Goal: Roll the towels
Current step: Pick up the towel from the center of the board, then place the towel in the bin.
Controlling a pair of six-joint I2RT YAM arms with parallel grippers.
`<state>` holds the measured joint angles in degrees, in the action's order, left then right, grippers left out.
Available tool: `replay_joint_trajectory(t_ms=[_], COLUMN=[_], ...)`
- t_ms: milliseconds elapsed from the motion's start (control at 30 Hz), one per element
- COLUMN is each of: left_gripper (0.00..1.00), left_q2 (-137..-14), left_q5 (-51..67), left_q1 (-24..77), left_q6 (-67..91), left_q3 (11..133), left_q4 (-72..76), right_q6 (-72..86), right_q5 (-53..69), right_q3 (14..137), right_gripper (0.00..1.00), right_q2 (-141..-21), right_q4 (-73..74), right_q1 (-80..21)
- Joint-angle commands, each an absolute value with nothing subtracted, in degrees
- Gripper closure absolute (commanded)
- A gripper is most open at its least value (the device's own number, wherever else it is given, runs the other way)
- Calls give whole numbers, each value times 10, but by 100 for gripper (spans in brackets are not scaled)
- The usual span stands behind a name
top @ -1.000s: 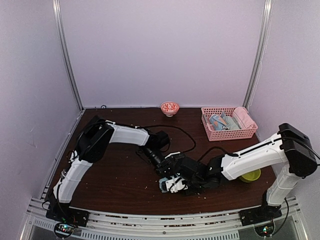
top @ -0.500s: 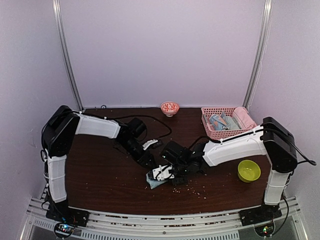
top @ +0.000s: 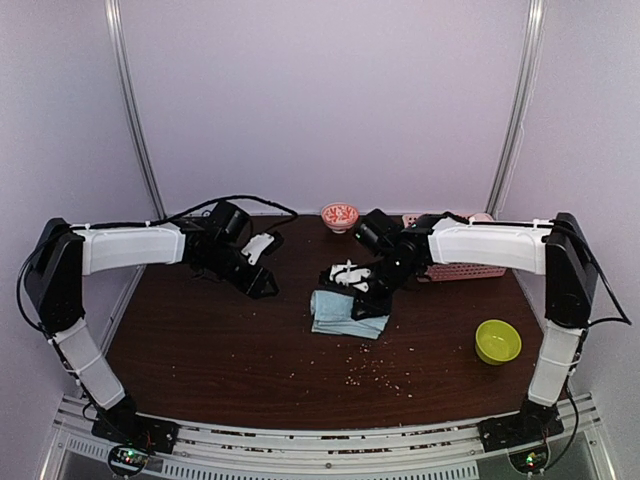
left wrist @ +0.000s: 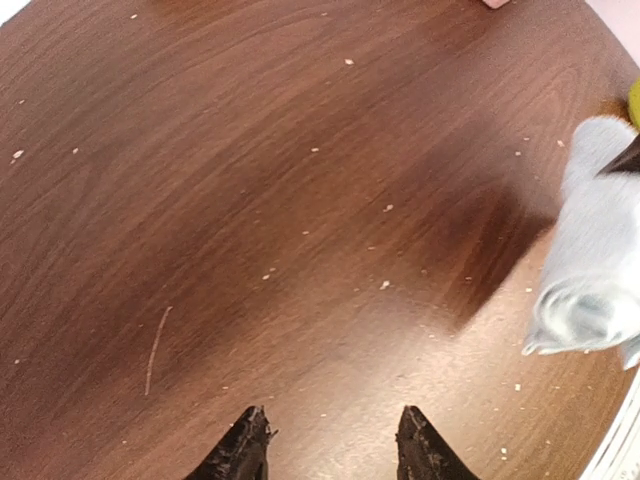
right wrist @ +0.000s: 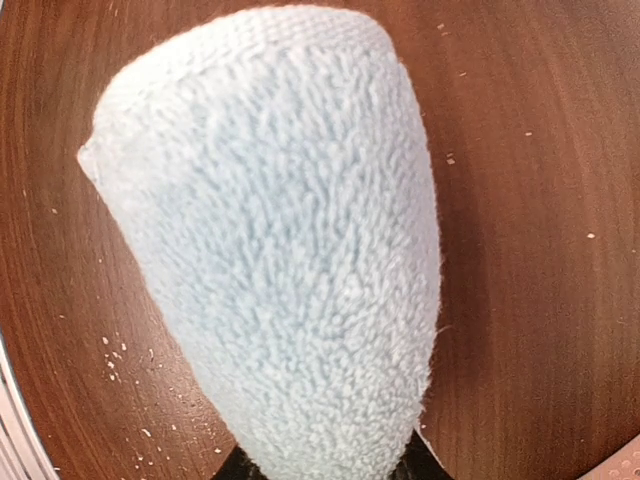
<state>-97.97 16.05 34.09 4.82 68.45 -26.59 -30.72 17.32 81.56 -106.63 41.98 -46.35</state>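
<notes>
A plain light-blue towel [top: 340, 315] hangs from my right gripper above the middle of the brown table [top: 200, 340]. My right gripper [top: 362, 298] reaches in from the back right and is shut on the towel's far end. In the right wrist view the fluffy towel [right wrist: 280, 230] fills the frame and narrows down between the dark fingers [right wrist: 240, 468] of that gripper [right wrist: 330, 465]. My left gripper [top: 266, 290] hangs open to the left of the towel, apart from it. In the left wrist view the left gripper [left wrist: 330, 450] holds nothing, and the towel [left wrist: 590, 260] shows at the right edge.
A pink lattice basket [top: 470, 270] stands at the back right, mostly hidden by my right arm. A lime-green bowl [top: 498, 342] sits at the front right. A small red-and-white bowl [top: 340, 215] stands at the back wall. Crumbs [top: 365, 370] are scattered in front of the towel.
The right gripper closed on the towel and drew it from the front centre toward the back. The left gripper opened, let the towel go and withdrew to the back left.
</notes>
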Motion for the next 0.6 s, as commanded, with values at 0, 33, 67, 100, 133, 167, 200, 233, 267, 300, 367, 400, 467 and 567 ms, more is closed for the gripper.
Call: replay_joint_trajectory(t_ms=[0,33,67,100,133,167,200,233,267,300,367,400,467,567], left_gripper=[56,56,56,56,56,56,56,56,56,57,57,57,57,57], left_q2=[-976,-976,-975,-974,-974,-974,-975,-975,-976,-977,-977,-978,-977,-978], left_q5=[127,129,130,130,132,136,138,140,143,146,148,151,151,155], left_q1=[333,332,332,330,329,328,327,326,326,326,327,327,326,326], left_q6=[28,26,24,24,24,24,23,23,23,23,22,22,22,22], left_q3=[670,666,664,661,657,655,654,652,651,650,647,646,643,640], left_q4=[-255,-252,-249,-245,-240,-238,-236,-234,-232,-232,-230,-229,-227,-225], right_q6=[-261,-254,-245,-235,-224,-212,-200,-188,-173,-156,-126,-112,-80,-51], right_q5=[229,238,247,255,256,247,234,218,203,190,148,122,67,-17], right_q3=[881,895,909,923,940,952,963,970,973,976,985,989,985,983], right_gripper=[99,99,100,100,100,100,100,100,100,100,100,100,100,100], right_q2=[-1060,-1061,-1061,-1062,-1063,-1063,-1063,-1061,-1056,-1050,-1046,-1045,-1037,-1037], right_q4=[461,465,467,466,463,458,453,443,427,412,386,376,344,314], right_q1=[-413,-397,-381,-363,-345,-329,-313,-299,-283,-267,-237,-225,-198,-177])
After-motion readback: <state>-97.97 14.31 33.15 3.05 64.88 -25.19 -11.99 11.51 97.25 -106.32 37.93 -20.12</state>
